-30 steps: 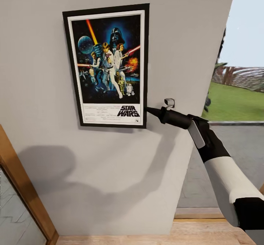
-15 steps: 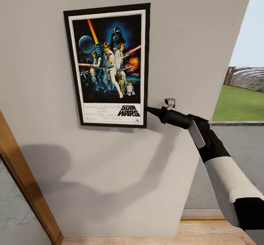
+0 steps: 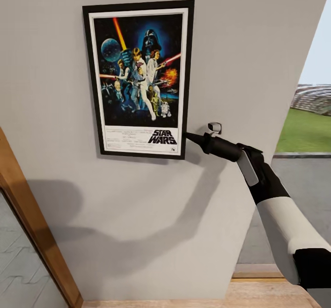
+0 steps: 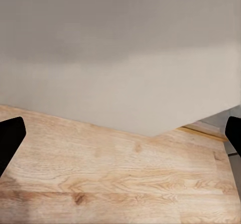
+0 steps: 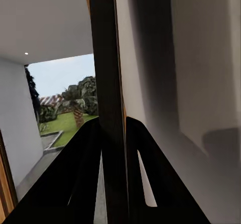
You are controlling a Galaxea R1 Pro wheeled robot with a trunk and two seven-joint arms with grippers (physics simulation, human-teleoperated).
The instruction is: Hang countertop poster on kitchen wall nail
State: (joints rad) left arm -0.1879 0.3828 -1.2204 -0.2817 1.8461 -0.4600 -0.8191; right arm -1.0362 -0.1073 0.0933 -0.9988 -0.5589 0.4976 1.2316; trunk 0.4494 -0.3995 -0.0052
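The poster (image 3: 138,78), a framed Star Wars print, stands upright just off the pale grey wall (image 3: 138,216). My right gripper (image 3: 187,136) is shut on its right frame edge, low down near the title. In the right wrist view the thin black frame edge (image 5: 108,83) runs between the two dark fingers (image 5: 85,153). My left gripper (image 4: 120,133) is open, with only wall and wooden floor between its fingertips. The wall nail is hidden and the kitchen countertop is out of view.
A wooden door frame (image 3: 27,216) slants up at the lower left. Light wood floor (image 3: 184,299) meets the foot of the wall. To the right of the wall's corner an opening shows lawn (image 3: 305,128) and sky outside.
The whole view has swung, so the wall's right corner sits further right. The poster stays in the right gripper and has edged slightly higher.
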